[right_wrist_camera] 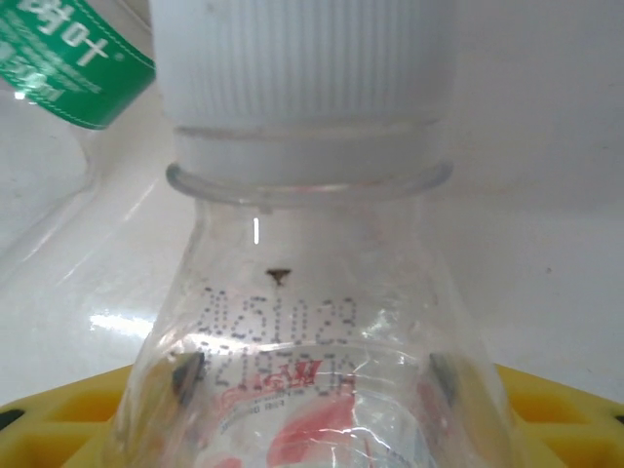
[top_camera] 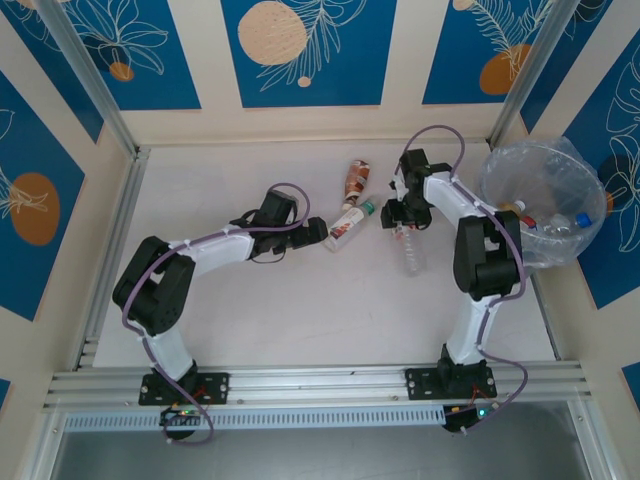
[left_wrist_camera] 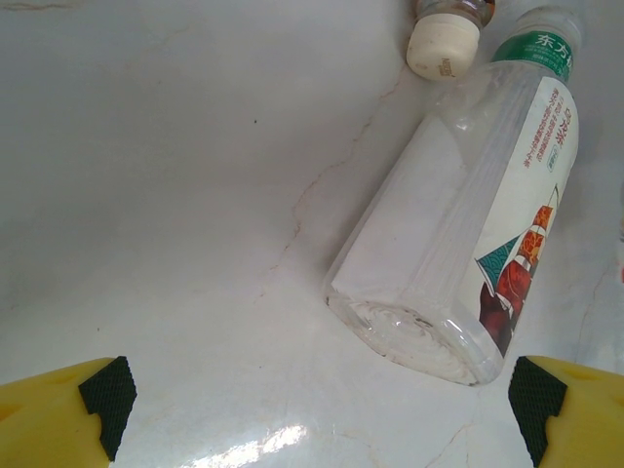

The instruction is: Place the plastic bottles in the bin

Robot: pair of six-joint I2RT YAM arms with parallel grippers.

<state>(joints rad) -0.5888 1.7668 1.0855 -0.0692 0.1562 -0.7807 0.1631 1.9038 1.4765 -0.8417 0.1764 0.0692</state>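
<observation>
- The left claw (top_camera: 322, 232) hovered low over the white counter (top_camera: 300, 310), its yellow fingers (left_wrist_camera: 68, 414) spread wide apart and gripping nothing.
- Just in front of it lay a green-necked bottle (top_camera: 347, 226), clear with a white, red and teal label. It was on its side with its base toward the left claw and its green neck pointing away. In the left wrist view the bottle (left_wrist_camera: 458, 244) sat toward the right-hand finger, not between the two pads.
- A brown bottle (top_camera: 357, 180) lay on the counter just beyond it. Its pale cap (left_wrist_camera: 444, 44) was close beside the green-necked bottle's neck.
- The right claw (top_camera: 405, 212) was down over the cap end of a clear bottle (top_camera: 410, 250), which lay on the counter with its base toward the arms.
- In the right wrist view this claw (right_wrist_camera: 312, 380) was closing on the clear bottle (right_wrist_camera: 312, 292) just below its white ribbed cap. The dark pads showed through the clear wall on both sides.
- A green label of the neighbouring bottle (right_wrist_camera: 78, 68) appeared at the upper left of that view.
- The bin (top_camera: 540, 148), lined with a crinkly clear bag, stood at the right edge of the counter, near the right arm. Several bottles (top_camera: 555, 225) were already inside it.
</observation>
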